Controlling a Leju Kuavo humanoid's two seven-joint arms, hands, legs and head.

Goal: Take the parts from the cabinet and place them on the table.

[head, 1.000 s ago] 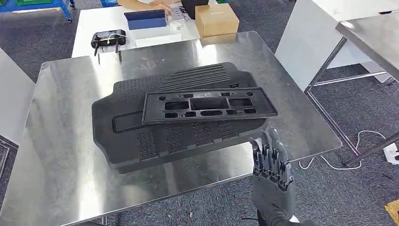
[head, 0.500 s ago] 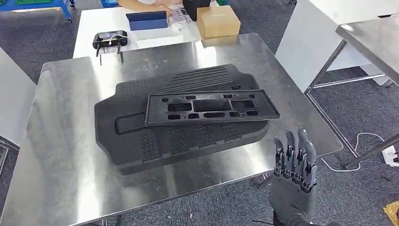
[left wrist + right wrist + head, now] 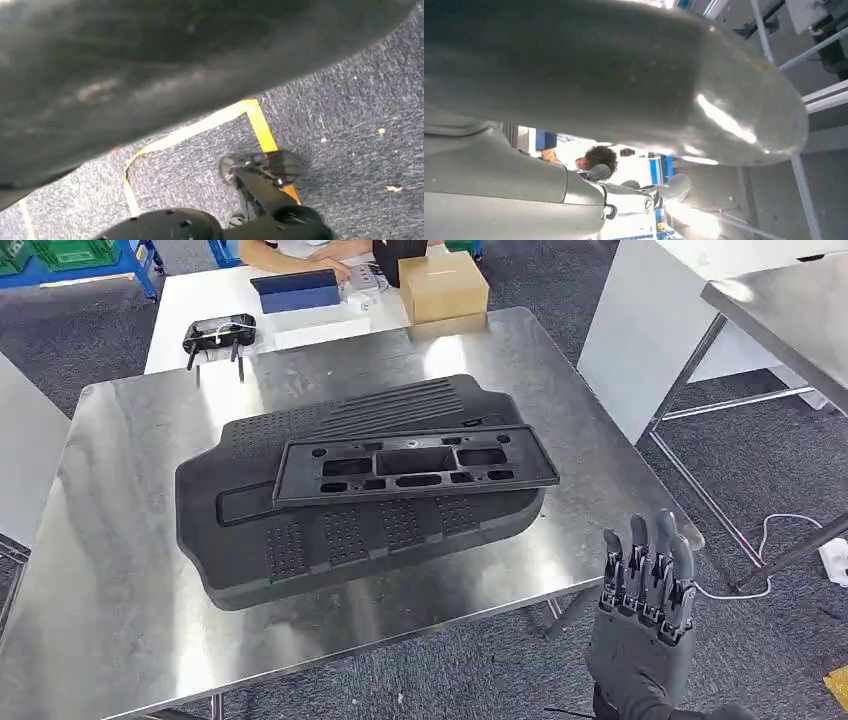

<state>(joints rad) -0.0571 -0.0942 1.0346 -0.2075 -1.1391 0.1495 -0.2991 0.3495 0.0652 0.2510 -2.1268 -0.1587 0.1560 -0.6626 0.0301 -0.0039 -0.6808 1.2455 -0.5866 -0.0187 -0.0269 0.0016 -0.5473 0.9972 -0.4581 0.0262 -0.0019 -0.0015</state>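
your right robot hand is released, fingers upright and apart, off the bench's near right corner. the flat frame part lies on the big ribbed part mid-bench.

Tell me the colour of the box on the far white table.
Tan brown cardboard box, clearest in the head view.

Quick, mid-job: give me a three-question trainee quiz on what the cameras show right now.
1. True or false: the flat slotted panel lies on the big ribbed part.
2. The right hand is: A) gripping the panel, B) raised off the steel table, holding nothing.
3. Fill in: the cardboard box sits on the ____ table behind.
Key: 1 true; 2 B; 3 white.
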